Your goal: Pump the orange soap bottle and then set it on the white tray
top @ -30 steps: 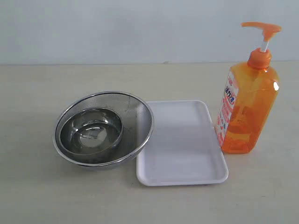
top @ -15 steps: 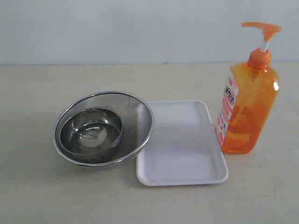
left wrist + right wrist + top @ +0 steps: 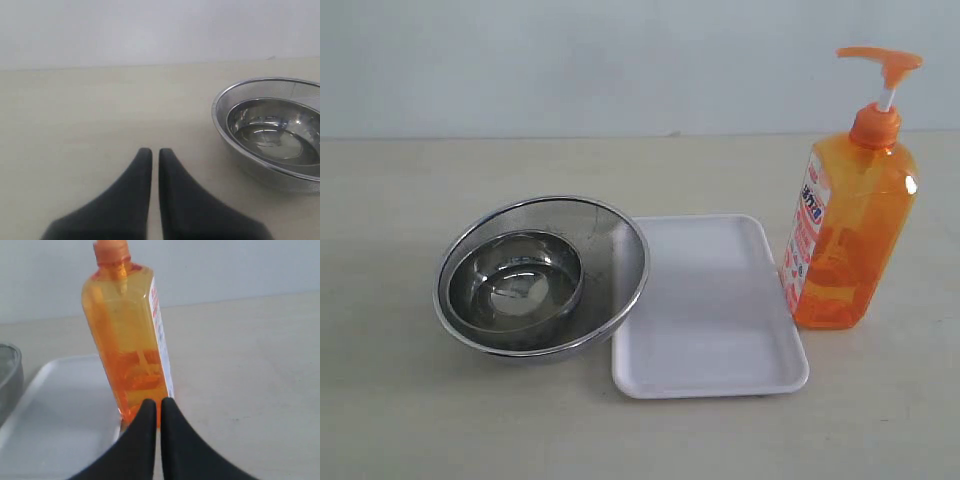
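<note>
The orange soap bottle stands upright on the table at the right, its pump head raised on a white stem. The white tray lies flat just left of it, with nothing on it. Neither arm shows in the exterior view. In the right wrist view, my right gripper is shut and holds nothing; the bottle stands just beyond its tips and the tray lies beside it. My left gripper is shut and empty over bare table, apart from the bowls.
Two nested round steel bowls sit left of the tray, touching or nearly touching its edge; they also show in the left wrist view as the steel bowls. A pale wall runs behind the beige table.
</note>
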`<state>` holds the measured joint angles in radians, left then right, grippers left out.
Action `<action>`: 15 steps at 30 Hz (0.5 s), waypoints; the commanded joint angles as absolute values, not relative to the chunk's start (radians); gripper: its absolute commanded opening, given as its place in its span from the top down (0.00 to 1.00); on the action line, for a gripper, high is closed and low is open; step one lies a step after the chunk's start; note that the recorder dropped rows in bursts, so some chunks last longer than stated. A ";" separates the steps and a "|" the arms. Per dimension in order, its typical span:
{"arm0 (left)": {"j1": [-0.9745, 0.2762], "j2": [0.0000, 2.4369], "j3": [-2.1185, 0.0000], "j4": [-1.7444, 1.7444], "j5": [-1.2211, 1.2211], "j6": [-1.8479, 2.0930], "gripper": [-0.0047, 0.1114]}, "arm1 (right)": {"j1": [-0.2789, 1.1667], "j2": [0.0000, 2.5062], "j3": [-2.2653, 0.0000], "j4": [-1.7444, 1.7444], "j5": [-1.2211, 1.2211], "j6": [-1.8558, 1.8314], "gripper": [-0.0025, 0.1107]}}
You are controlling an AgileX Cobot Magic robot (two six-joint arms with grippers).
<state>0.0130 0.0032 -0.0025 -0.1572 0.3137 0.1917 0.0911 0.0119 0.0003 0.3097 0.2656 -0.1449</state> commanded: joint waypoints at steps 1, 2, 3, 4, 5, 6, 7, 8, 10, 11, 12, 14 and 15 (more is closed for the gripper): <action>0.016 0.000 0.000 -0.162 0.314 0.195 0.92 | 0.089 0.009 0.000 0.426 0.146 -0.132 0.98; 0.016 0.000 0.000 -0.162 0.314 0.195 0.92 | 0.089 0.009 0.000 0.443 0.127 -0.132 0.98; 0.016 0.000 0.000 -0.162 0.314 0.195 0.92 | 0.089 0.009 0.000 0.451 0.116 -0.132 0.98; 0.016 0.000 0.000 -0.162 0.314 0.195 0.92 | 0.089 0.009 0.000 0.454 0.107 -0.132 0.98; 0.016 0.000 0.000 -0.162 0.314 0.195 0.92 | 0.089 0.009 0.000 0.454 0.099 -0.132 0.98; 0.016 0.000 0.000 -0.162 0.314 0.195 0.92 | 0.089 0.009 0.000 0.454 0.086 -0.132 0.98; 0.016 0.000 0.000 -0.162 0.314 0.195 0.92 | 0.089 0.009 0.000 0.460 0.073 -0.132 0.98; 0.016 0.000 0.000 -0.162 0.314 0.195 0.92 | 0.089 0.009 0.000 0.463 0.062 -0.132 0.98; 0.016 0.000 0.000 -0.162 0.314 0.195 0.92 | 0.089 0.009 0.000 0.463 0.020 -0.132 0.98; 0.016 0.000 0.000 -0.162 0.314 0.195 0.92 | 0.089 0.009 0.000 0.463 0.006 -0.132 0.98; 0.016 0.000 0.000 -0.162 0.314 0.195 0.92 | 0.089 0.009 0.000 0.463 -0.030 -0.132 0.98; 0.016 0.000 0.000 -0.162 0.314 0.195 0.92 | 0.089 0.009 0.000 0.463 -0.078 -0.132 0.98; 0.016 0.000 0.000 -0.162 0.314 0.195 0.92 | 0.089 0.009 0.000 0.463 -0.109 -0.132 0.98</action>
